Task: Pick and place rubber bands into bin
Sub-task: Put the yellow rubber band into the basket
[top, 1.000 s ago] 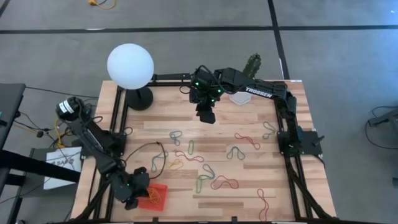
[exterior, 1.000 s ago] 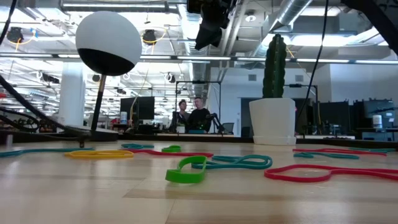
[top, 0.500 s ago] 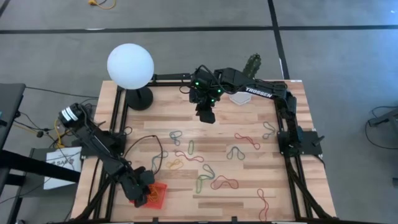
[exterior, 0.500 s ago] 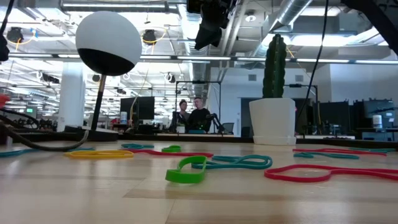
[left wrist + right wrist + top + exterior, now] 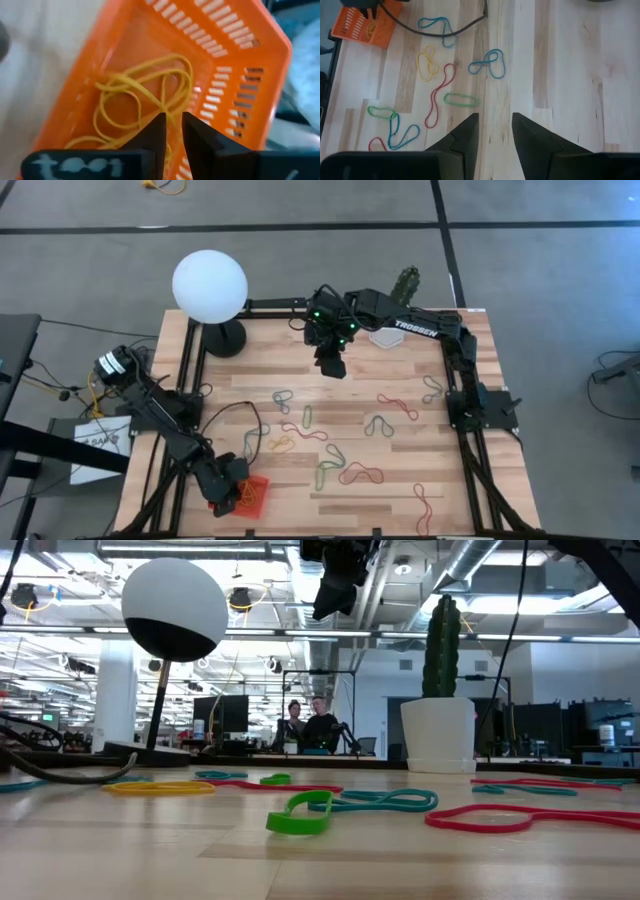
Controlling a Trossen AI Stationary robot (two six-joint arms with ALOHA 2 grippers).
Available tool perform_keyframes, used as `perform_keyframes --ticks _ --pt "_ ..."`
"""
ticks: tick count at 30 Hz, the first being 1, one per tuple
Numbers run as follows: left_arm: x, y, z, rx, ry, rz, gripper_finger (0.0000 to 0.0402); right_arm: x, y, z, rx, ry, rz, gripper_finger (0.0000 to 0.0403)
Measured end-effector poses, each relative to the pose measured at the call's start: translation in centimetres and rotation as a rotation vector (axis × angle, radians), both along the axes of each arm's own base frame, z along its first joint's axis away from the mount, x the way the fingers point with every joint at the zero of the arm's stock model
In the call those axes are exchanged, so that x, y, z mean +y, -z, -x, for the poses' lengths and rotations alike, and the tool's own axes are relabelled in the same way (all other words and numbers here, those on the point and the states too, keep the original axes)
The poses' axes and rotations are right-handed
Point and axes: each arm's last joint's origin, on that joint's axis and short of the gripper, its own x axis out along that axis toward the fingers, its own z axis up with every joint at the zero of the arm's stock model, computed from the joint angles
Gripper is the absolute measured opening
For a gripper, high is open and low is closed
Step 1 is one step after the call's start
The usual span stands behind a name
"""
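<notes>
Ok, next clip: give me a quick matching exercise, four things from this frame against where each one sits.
Things:
1. left gripper
2. right gripper
3. yellow rubber bands
4. cactus pot

Places:
A. lying inside the bin
B. hanging above the far middle of the table
C. standing at the far right corner of the table
D. poised over the bin at the near left corner

Pairs: 1-D, 2-B, 3-A, 4-C
</notes>
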Motion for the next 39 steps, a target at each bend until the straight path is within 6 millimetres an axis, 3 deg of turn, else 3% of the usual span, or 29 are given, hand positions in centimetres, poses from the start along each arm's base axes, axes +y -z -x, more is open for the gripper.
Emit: perform_keyframes --ticks 7,14,21,26,32,36,39 --pt "-0.2 -2.1 -1.7 -0.104 0.049 -0.098 0.0044 0.2 0.8 -0.4 0.038 0.046 -0.036 0.0113" --pt "0.0 -7.4 -2.5 -0.172 0.041 -0.348 0.0038 1.0 4.9 -2.7 0.148 0.031 -0.066 0.0113" --pt "1.6 -11.9 -1.9 -0.240 -0.046 -0.553 0.0038 4.2 7.0 -4.1 0.195 -0.050 -0.064 0.0113" --pt "2.7 -14.1 -1.0 -0.372 -0.104 -0.614 0.0038 8.2 7.4 -4.5 0.210 -0.149 -0.058 0.0113" --pt "4.0 -14.8 -0.1 -0.408 -0.189 -0.675 0.0038 12.6 6.9 -4.5 0.158 -0.269 -0.034 0.0113" --pt "4.1 -14.4 0.1 -0.395 -0.226 -0.725 0.0038 13.6 6.4 -4.2 0.132 -0.342 -0.030 0.0113" --pt "3.6 -14.1 0.2 -0.411 -0.227 -0.726 0.0038 13.6 6.5 -4.2 0.135 -0.364 -0.141 0.0113"
